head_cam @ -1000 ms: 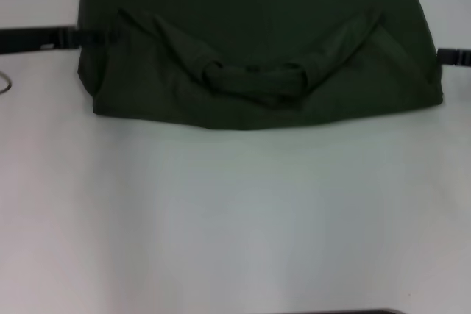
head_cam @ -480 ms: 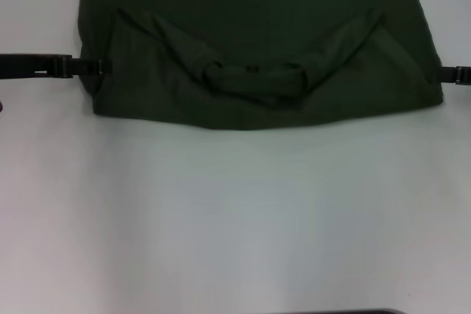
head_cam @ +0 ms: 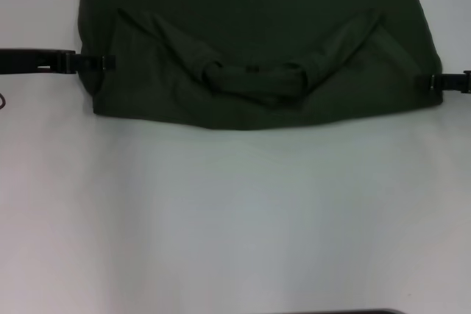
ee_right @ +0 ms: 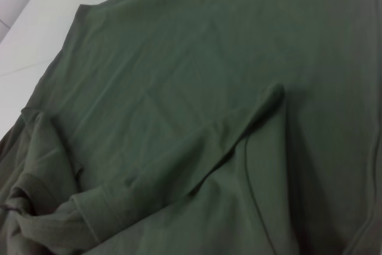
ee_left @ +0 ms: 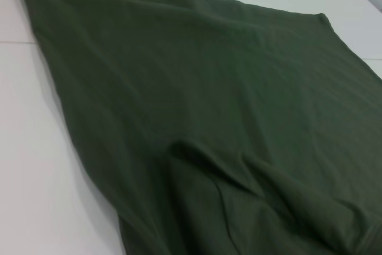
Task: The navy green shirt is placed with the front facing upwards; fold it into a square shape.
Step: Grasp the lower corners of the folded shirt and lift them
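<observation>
At 9 o'clock in your head view, the left gripper (head_cam: 109,62) reaches in level from the edge, its tips at the left border of the navy green shirt (head_cam: 250,34); you cannot tell whether its claw is apart or together. The shirt lies on the white table (head_cam: 235,218), filling the 12 o'clock half, plain side up, sleeves and collar folded in over the near part. At 3 o'clock the right gripper (head_cam: 429,83) meets the shirt's right border, claw state likewise unreadable.
</observation>
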Available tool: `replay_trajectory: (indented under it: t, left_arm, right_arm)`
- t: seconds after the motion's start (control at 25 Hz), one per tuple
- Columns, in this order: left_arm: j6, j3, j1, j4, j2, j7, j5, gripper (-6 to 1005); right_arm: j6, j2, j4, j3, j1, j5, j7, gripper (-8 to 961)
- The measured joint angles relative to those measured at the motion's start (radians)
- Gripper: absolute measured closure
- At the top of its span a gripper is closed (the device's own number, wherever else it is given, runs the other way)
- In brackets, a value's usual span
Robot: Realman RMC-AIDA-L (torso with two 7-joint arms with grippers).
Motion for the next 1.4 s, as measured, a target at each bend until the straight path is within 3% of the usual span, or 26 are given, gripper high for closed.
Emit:
replay_trajectory:
  t: [0.44,0.88,1.4]
  left_arm:
    - [-0.002,0.000,-0.010,0.000,-0.003,0.001,0.000,104]
    - [-0.007,0.000,-0.014,0.000,-0.004,0.001,0.000,116]
    - [0.028,0.000,-0.015,0.000,0.001,0.003,0.000,131]
  right_arm:
    - [0.010,0.006,0.022,-0.008,0.015,-0.001,-0.001,220]
    - [0.028,0.006,0.047,-0.009,0.028,0.000,-0.001,290]
    - [0.033,0.004,0.049,-0.010,0.016,0.004,-0.002,798]
